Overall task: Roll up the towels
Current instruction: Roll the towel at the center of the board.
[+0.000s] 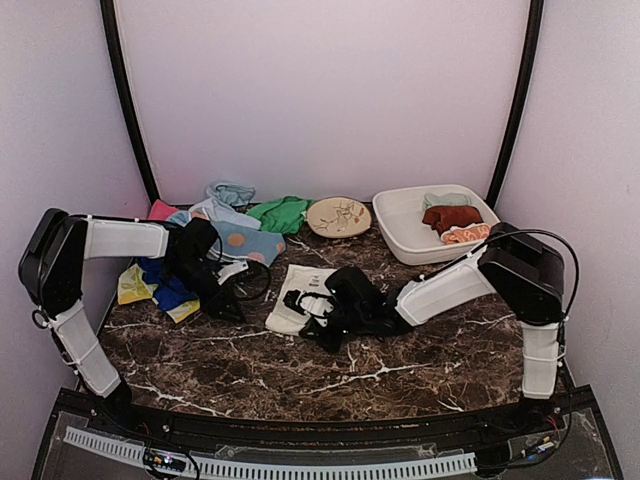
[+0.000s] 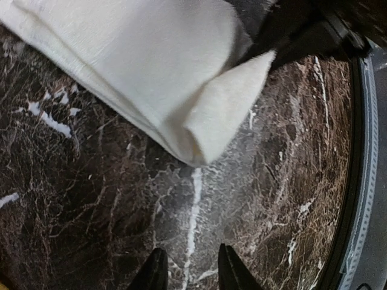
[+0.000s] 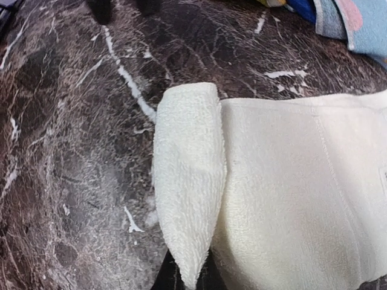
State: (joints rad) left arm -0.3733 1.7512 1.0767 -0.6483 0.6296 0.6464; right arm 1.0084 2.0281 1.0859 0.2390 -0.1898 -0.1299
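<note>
White towel (image 3: 290, 193) corner folded over, hiding right claw (image 2: 279, 49) tips pinching it.

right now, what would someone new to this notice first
The white towel in the middle of the dark marble table, one end turned over into the start of a roll, with the right gripper shut on that fold and the left gripper open nearby, empty. Next, the heap of coloured towels back left, and the white tub back right holding rolled towels.
</note>
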